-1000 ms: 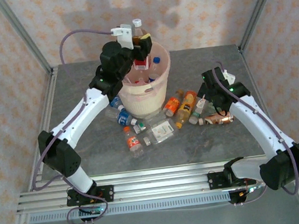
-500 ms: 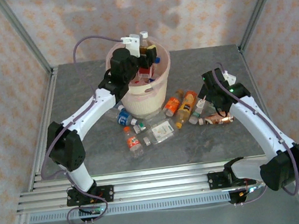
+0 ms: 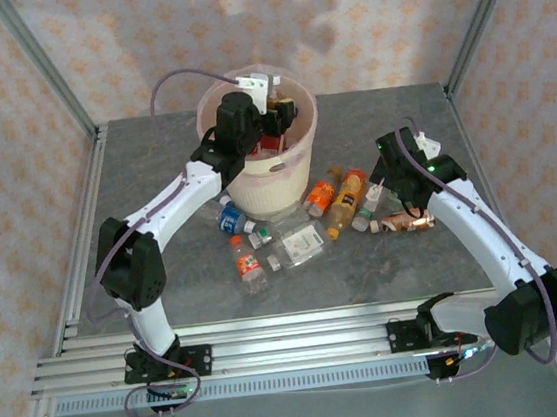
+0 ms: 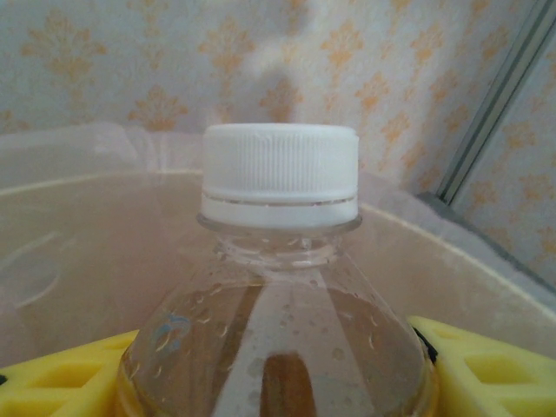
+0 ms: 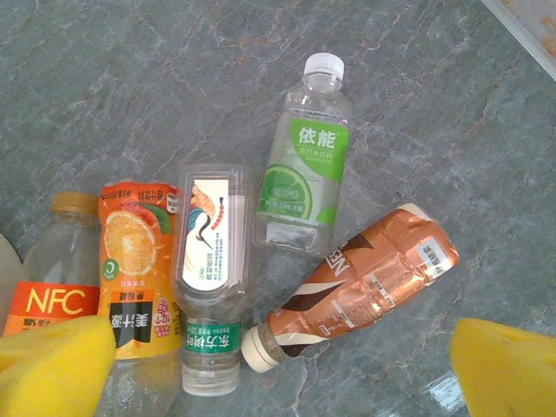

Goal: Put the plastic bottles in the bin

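**One arm at the bin.** The bin (image 3: 277,176) stands on the desk (image 3: 396,266). The left claw (image 3: 276,116) hangs at the bin's mouth. Its yellow pads (image 4: 486,373) are clamped on either flank of a clear white-capped bottle (image 4: 280,174), held upright with the bin's cream wall behind it. The right claw (image 3: 387,171) hovers to the right of the bin, pads wide apart and touching nothing. Beneath it on the desk lie:
- a green-labelled bottle (image 5: 304,165);
- a copper-coloured bottle (image 5: 369,287);
- a clear flat-sided bottle (image 5: 208,261);
- an orange-labelled bottle (image 5: 135,261);
- a bottle marked NFC (image 5: 56,300).

A red-labelled bottle (image 3: 250,264) lies in front of the bin. A blue-labelled bottle (image 3: 227,217) lies just beside the bin's foot.
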Tool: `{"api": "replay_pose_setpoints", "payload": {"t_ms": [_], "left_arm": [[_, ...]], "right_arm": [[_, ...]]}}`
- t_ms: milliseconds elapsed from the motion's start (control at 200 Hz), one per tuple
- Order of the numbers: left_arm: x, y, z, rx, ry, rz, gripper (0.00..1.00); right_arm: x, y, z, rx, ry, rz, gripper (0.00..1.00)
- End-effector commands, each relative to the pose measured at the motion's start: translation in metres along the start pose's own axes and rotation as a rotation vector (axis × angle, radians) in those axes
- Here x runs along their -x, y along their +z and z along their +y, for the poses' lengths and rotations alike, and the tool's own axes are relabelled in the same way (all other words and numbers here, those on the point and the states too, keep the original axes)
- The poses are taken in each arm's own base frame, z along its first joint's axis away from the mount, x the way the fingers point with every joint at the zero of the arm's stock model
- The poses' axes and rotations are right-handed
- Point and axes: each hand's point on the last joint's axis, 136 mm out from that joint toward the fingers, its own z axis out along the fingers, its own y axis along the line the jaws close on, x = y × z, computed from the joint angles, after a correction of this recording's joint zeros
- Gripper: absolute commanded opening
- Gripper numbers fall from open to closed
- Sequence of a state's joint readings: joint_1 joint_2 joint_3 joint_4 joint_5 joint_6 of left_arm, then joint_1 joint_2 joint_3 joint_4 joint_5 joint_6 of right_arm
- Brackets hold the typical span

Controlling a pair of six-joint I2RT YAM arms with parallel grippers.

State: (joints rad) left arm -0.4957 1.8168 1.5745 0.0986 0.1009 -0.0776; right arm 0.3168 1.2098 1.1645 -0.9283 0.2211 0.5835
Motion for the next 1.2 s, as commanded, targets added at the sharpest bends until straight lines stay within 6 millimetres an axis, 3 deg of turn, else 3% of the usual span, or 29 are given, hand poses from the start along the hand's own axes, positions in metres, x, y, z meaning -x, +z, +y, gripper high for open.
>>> {"api": "replay_pose_setpoints", "payload": {"t_ms": [0,115,415,696,716,841,1121,1136,1196], "left_arm": [[0.004,-0.003,0.012,0.005,-0.013,0.041,0.68],[-0.005,-0.002,0.016,-0.007,-0.021,0.070,0.70],[-0.034,0.013,0.002,-0.090,-0.045,0.162,0.73],[-0.043,0.015,-0.001,-0.097,-0.057,0.221,0.81],[-0.057,0.022,0.001,-0.093,-0.058,0.250,0.81],[-0.061,0.023,0.001,-0.088,-0.062,0.260,0.82],[-0.045,0.015,0.006,-0.046,-0.073,0.251,0.85],[-0.030,0.007,0.006,-0.042,-0.075,0.227,0.85],[-0.014,-0.002,0.005,-0.037,-0.081,0.212,0.86]], "right_arm": [[0.002,-0.004,-0.014,-0.048,0.010,-0.022,0.99],[0.004,-0.004,-0.013,-0.048,0.013,-0.027,0.99],[0.007,-0.005,-0.012,-0.046,0.021,-0.032,0.99],[0.006,-0.003,-0.013,-0.056,0.024,-0.034,0.99],[0.006,-0.003,-0.014,-0.056,0.026,-0.035,0.99],[0.005,-0.003,-0.015,-0.065,0.025,-0.036,0.99],[-0.005,0.001,-0.035,-0.151,0.028,-0.024,0.99],[-0.007,0.002,-0.037,-0.156,0.027,-0.020,0.99],[-0.013,0.004,-0.041,-0.168,0.021,-0.009,0.99]]}}
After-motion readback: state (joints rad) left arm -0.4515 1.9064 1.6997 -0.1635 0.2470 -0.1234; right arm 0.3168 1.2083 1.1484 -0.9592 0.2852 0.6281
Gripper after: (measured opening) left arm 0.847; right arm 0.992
